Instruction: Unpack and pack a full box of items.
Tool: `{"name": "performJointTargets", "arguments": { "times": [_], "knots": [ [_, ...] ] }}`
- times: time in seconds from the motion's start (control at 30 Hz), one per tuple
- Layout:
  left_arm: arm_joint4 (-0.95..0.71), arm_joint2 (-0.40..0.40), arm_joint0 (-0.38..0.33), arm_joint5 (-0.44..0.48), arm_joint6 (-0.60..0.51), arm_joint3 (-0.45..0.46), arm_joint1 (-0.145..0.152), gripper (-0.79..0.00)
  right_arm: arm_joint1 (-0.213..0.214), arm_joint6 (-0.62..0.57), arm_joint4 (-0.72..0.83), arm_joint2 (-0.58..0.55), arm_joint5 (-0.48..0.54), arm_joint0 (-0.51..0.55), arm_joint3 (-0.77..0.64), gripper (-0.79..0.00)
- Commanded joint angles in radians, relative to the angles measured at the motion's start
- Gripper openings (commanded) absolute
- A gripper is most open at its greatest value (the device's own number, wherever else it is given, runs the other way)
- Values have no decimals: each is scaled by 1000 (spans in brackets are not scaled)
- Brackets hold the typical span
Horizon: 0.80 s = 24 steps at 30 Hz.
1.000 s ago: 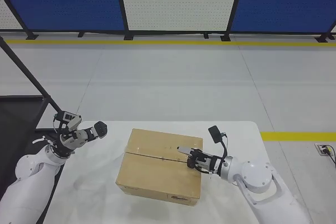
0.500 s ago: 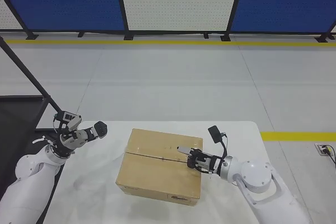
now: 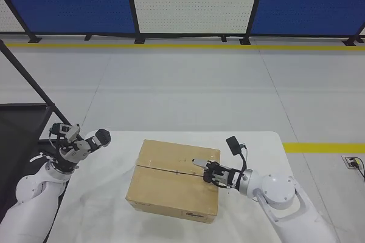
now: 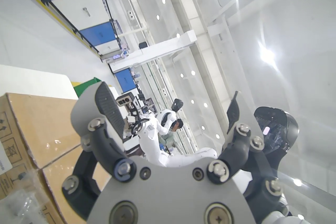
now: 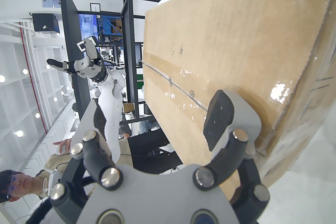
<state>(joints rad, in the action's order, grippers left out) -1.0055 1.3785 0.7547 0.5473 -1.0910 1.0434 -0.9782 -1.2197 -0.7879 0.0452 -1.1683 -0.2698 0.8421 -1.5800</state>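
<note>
Left claw (image 3: 103, 137) farther from one box (image 3: 170, 182)

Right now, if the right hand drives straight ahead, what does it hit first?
Probably the box: the open right hand points along its taped top, one finger over it. How far above the cardboard is unclear.

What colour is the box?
The box is brown cardboard, best seen in the top view.

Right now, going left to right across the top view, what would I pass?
Black rack → left hand → cardboard box → right hand, over the box's right end → floor socket.
</note>
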Motion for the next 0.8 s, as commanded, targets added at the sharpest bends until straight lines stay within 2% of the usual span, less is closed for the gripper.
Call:
{"name": "performJointTargets", "arguments": {
  "times": [0.0,0.13,0.27,0.43,0.53,0.6,0.77],
  "knots": [
    [20,37,71,22,70,65,6,0,0,0,0,0,0,0,0,0],
    [62,121,236,29,199,228,20,0,0,0,0,0,0,0,0,0],
    [118,218,441,14,320,397,31,0,0,0,0,0,0,0,0,0],
    [94,310,672,-45,451,579,29,0,0,0,0,0,0,0,0,0],
    [111,342,783,-78,509,656,26,0,0,0,0,0,0,0,0,0],
    [110,349,841,-104,536,708,22,0,0,0,0,0,0,0,0,0],
    [110,349,841,-104,536,708,22,0,0,0,0,0,0,0,0,0]
  ]
}}
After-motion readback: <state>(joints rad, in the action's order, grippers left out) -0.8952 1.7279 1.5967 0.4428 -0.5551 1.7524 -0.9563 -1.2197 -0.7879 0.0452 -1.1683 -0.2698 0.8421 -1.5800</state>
